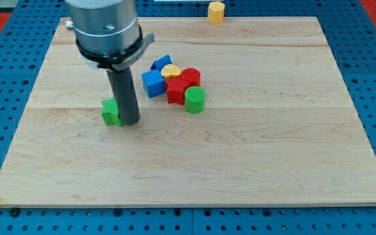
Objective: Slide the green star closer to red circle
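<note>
The green star (111, 112) lies on the wooden board left of centre. My tip (130, 121) rests on the board right against the star's right side. The red circle (190, 78) sits in a cluster of blocks to the right, about a hand's width from the star. My rod stands between the star and the cluster.
The cluster holds a blue block (153, 83), another blue block (162, 63), a yellow heart (171, 71), a red star (175, 91) and a green circle (195, 100). A yellow block (216, 11) lies off the board (240, 163) at the view's top.
</note>
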### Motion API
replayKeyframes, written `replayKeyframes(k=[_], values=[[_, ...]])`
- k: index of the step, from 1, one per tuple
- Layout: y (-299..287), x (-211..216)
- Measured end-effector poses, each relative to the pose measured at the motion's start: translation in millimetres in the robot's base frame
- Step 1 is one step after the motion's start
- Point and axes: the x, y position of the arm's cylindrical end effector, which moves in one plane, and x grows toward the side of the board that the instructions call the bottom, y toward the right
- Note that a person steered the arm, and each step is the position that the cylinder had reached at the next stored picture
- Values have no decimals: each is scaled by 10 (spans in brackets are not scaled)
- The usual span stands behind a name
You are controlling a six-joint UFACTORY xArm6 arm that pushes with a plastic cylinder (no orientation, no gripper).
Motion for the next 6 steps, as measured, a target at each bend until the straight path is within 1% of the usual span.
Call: replayKeyframes(k=[1,2,4,6], values=[[-113,174],[-376,172],[-551,-486],[-566,-1256]])
